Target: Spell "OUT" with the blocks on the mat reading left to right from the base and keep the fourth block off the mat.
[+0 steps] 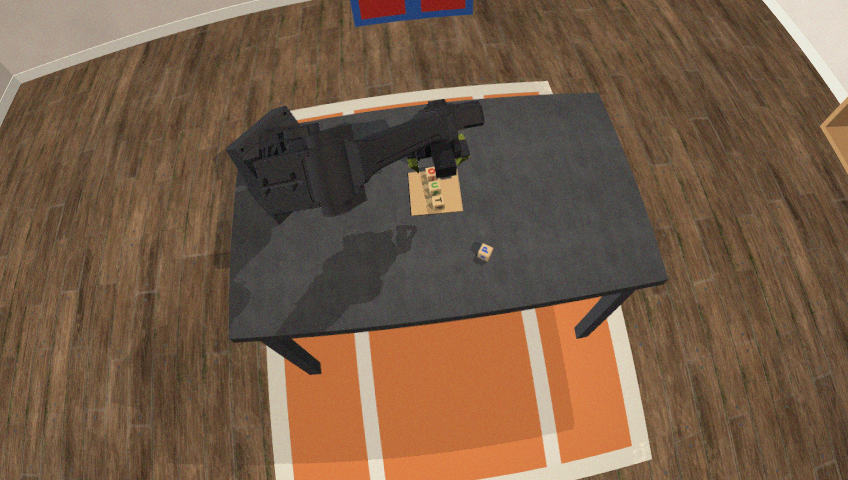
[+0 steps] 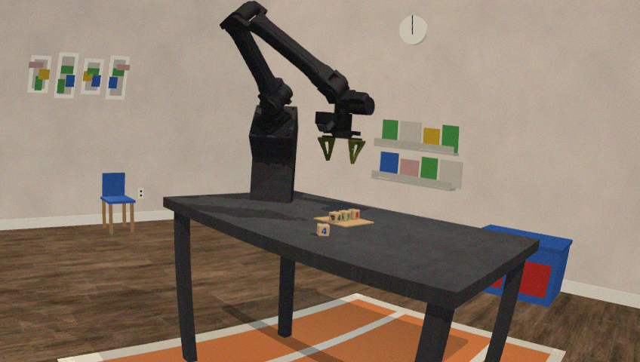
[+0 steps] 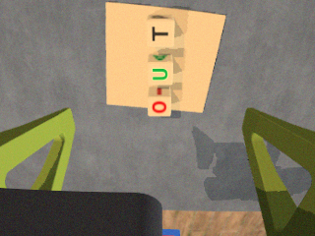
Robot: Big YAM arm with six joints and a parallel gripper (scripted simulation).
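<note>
Three wooden blocks lie in a row on the tan mat (image 1: 442, 193): the O block (image 3: 159, 106) with a red letter, the U block (image 3: 160, 75) with a green letter, and the T block (image 3: 161, 33) with a black letter. The O block sits at the mat's edge. The row also shows in the exterior view (image 2: 343, 215). The fourth block (image 1: 484, 252) with a blue letter lies on the dark table, off the mat; it also shows in the exterior view (image 2: 322, 229). My gripper (image 2: 341, 150) hangs high above the mat, open and empty; both green fingers show in the wrist view (image 3: 157, 151).
The arm's black base column (image 2: 272, 157) stands at the table's back left corner. The table (image 1: 440, 214) has edges all around, with an orange rug (image 1: 452, 392) on the floor below. A blue and red box (image 2: 532, 264) stands on the floor behind the table.
</note>
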